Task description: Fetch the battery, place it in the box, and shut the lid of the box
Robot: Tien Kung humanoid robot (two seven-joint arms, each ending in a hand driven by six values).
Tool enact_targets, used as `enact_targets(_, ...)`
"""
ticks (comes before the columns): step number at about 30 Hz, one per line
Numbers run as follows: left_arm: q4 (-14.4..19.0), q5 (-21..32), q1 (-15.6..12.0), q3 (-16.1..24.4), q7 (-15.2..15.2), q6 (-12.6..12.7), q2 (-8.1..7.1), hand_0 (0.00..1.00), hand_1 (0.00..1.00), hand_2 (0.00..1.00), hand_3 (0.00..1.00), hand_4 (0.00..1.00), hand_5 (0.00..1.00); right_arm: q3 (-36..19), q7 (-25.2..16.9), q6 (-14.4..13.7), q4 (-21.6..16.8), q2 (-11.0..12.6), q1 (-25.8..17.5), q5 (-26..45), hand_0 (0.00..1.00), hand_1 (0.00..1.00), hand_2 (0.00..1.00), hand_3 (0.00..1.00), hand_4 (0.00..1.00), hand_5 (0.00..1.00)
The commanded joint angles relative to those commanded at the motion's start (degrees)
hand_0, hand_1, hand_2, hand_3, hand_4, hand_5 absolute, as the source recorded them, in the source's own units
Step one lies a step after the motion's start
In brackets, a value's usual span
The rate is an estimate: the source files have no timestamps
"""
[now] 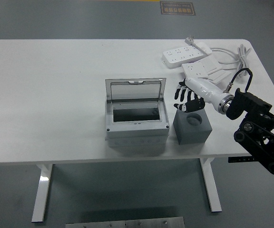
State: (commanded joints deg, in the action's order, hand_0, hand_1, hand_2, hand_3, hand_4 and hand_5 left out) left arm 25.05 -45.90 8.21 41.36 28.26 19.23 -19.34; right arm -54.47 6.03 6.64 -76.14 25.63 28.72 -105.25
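The right robot hand (188,99) is seen above the far edge of a grey block (192,127), just right of the box (137,124), with its fingers (181,97) spread apart and nothing held in them. The grey box stands at the middle of the white desk (51,95), its lid (135,89) raised upright at the back and its dark interior exposed. No battery can be made out; whether one lies inside cannot be told. Two white power strips (187,53) with a coiled cable (241,59) are found at the far right
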Motion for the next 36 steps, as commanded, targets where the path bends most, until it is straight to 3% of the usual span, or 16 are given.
enact_targets(7,-0.04,-0.12,0.06,0.00,-0.05,-0.06,0.23,0.623,0.696,0.582,0.584,0.581,0.002,-7.14,-0.32,-0.15,-1.48,-1.32,-1.59,-1.41,0.226,0.326,0.417,0.456,0.757,0.159)
enact_targets(14,-0.06,-0.09,-0.03,-0.11,-0.20,-0.09,0.73,0.623,0.697,0.582,0.583,0.581,0.002,-13.51,-1.85,-1.89,-3.20,-7.53,-3.34,-4.89,0.226,0.326,0.414,0.451,0.762,0.161)
enact_targets(18,-0.12,0.12,-0.16,-0.34,-0.44,-0.09,0.96,0.624,0.696,0.581,0.584,0.579,0.002,-16.17,-4.49,-4.94,-4.95,-10.68,-3.96,-7.65,0.230,0.324,0.415,0.450,0.773,0.198)
enact_targets(22,-0.15,0.11,-0.13,-0.37,-0.53,-0.07,1.01,0.624,0.696,0.581,0.584,0.579,0.002,-17.33,-8.54,-9.15,-5.22,-11.93,-3.97,-6.97,0.230,0.324,0.415,0.450,0.773,0.198)
enact_targets(30,-0.19,0.32,0.07,-0.50,-0.68,-0.01,1.15,0.624,0.696,0.581,0.583,0.576,0.002,-17.11,-19.98,-17.74,2.24,-12.98,-4.91,7.18,0.234,0.326,0.410,0.451,0.772,0.260)
enact_targets(34,-0.20,0.41,0.09,-0.56,-0.73,-0.02,1.29,0.624,0.696,0.581,0.583,0.576,0.002,-16.23,-26.52,-18.75,6.86,-13.93,-6.10,16.11,0.234,0.326,0.410,0.451,0.772,0.260)
enact_targets(36,-0.21,0.41,0.13,-0.56,-0.74,-0.03,1.31,0.625,0.696,0.581,0.583,0.576,0.002,-15.87,-29.47,-17.80,9.20,-14.45,-6.82,20.58,0.255,0.358,0.421,0.482,0.763,0.267)
